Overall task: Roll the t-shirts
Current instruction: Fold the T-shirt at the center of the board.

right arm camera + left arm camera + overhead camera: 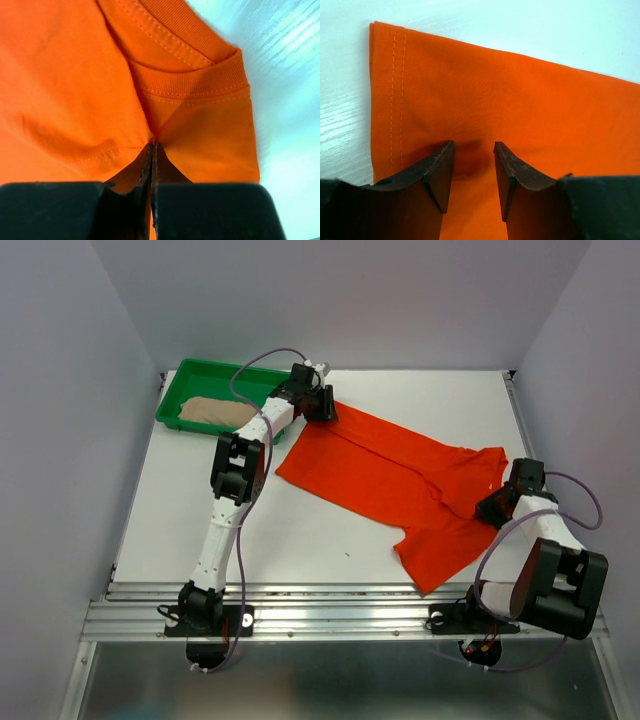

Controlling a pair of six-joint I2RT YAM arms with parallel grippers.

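At the far left, a green tray [176,392] holds the beige t-shirt [210,412], bunched up. Just right of it, the left gripper [474,150] is down on the far hemmed corner of the orange-red t-shirt [380,465], its jaws partly apart with flat cloth showing between them and nothing clamped. The shirt lies spread on the white table [330,540], running from far left to near right. At its right end, the right gripper [152,147] is closed tight, pinching puckered fabric just below the ribbed collar [190,80].
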